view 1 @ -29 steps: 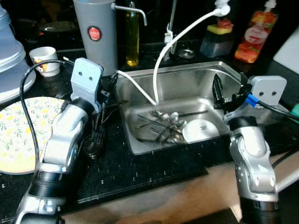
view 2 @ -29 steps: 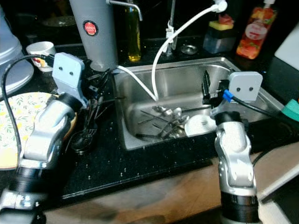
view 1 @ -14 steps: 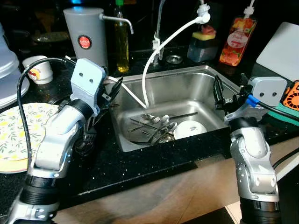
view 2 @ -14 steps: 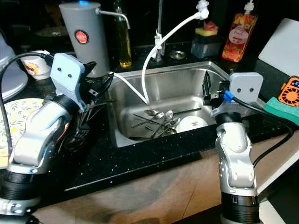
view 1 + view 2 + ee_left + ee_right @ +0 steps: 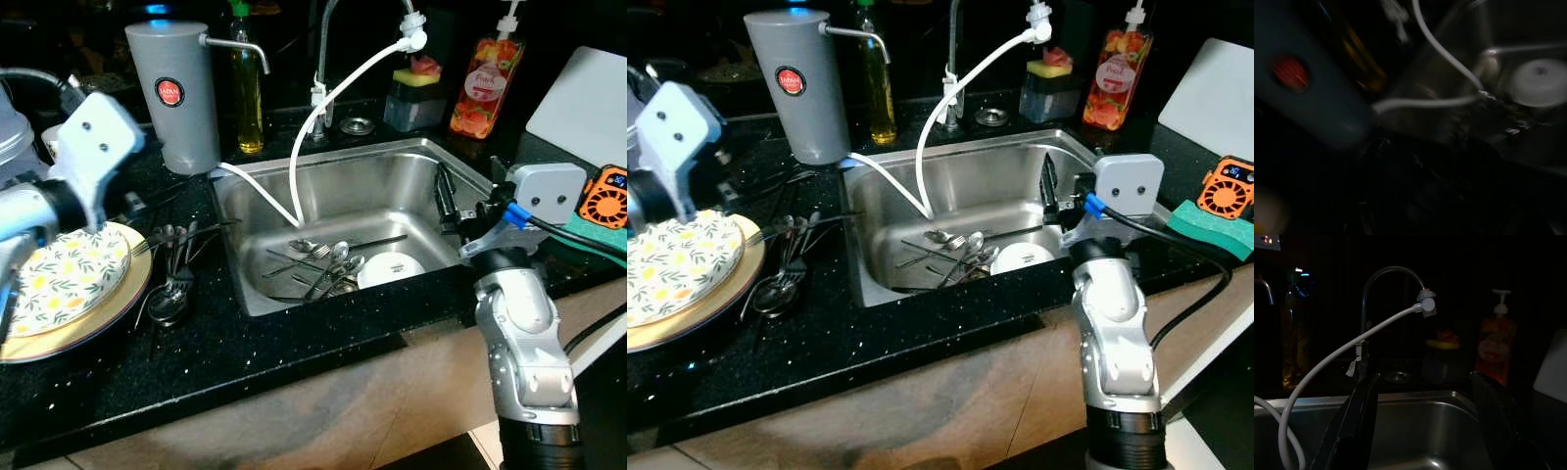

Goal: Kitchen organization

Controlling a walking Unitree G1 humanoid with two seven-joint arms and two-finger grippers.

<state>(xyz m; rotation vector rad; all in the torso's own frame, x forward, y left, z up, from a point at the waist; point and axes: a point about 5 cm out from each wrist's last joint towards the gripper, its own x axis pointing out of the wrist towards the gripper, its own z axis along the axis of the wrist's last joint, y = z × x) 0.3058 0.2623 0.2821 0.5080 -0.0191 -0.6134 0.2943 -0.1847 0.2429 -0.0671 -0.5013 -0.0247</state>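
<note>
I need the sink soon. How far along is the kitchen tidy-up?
Done: a dark heap of cutlery lies on the black counter beside the floral plate. In hand: nothing visible; the right gripper hangs open over the steel sink's rim. Left: spoons and forks and a white dish in the basin.

The left arm point(image 5: 59, 191) is motion-blurred and runs off the frame's side, but its hand is in view. The left wrist view is dark and smeared: the grey dispenser point(image 5: 1308, 93) and the white bowl point(image 5: 1540, 88) are soft shapes, and the cutlery on the tabletop point(image 5: 1400, 196) below is lost in shadow. The patterned plate point(image 5: 69, 279) is cut by the picture's edge. In the sink point(image 5: 392, 186), the tangled cutlery point(image 5: 328, 264) overlaps too much to count. The label on the orange soap bottle point(image 5: 478, 83) is too small to read.
</note>
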